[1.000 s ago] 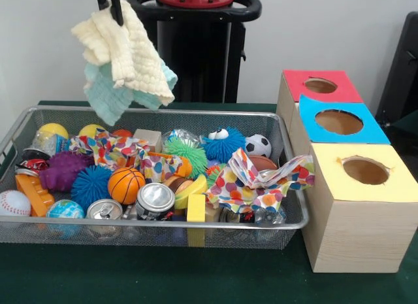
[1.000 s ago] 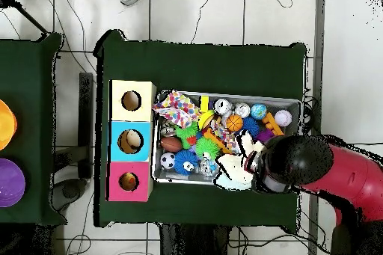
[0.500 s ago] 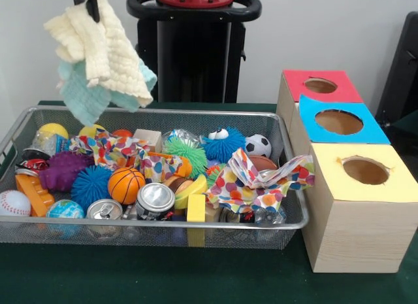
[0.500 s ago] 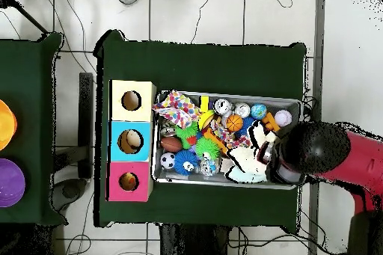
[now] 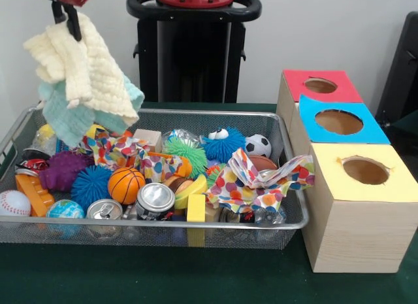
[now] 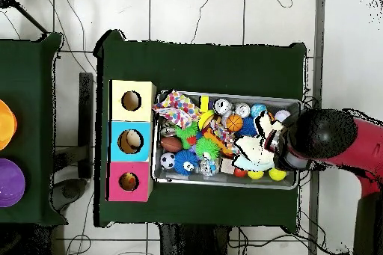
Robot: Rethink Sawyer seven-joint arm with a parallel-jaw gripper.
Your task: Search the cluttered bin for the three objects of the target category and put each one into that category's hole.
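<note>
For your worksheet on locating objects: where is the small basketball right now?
In the front view, the small basketball lies in the wire bin, left of centre, between the blue spiky ball and a silver can.

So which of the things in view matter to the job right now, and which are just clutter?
In play:
claw, shut on the cream and teal cloths
wire bin
red box, blue box, yellow box, each with a hole

Lying about:
basketball
soccer ball
cans
confetti paper
</note>
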